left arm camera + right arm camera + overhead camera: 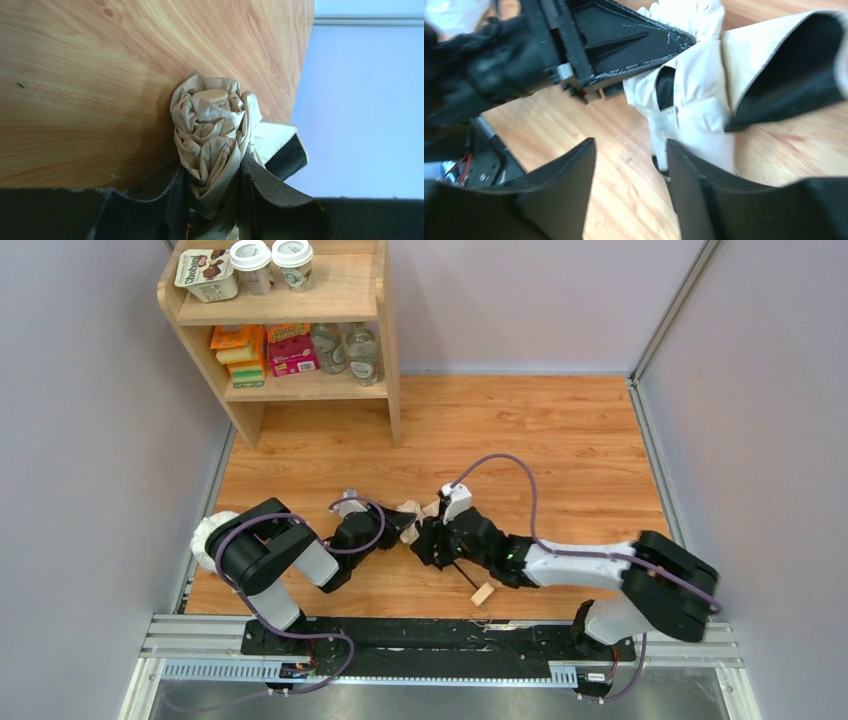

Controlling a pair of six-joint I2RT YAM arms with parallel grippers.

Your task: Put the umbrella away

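The umbrella (412, 517) lies on the wooden floor between my two arms. Its beige canopy is bunched up, and its thin black shaft runs back to a small wooden handle (483, 593). My left gripper (392, 531) is shut on the twisted canopy fabric (212, 135), which fills the gap at the left gripper (212, 172). My right gripper (428, 538) sits right beside it, over the shaft end of the canopy. In the right wrist view my right gripper (630, 146) stands open with only floor between its fingers. The pale fabric (694, 100) lies just past its right finger.
A wooden shelf (385, 350) at the back left holds cups, boxes and bottles. The white lumpy thing by the left wall is part of my left arm. Grey walls close in both sides. My left gripper's black body (599, 40) is close in front of the right wrist camera.
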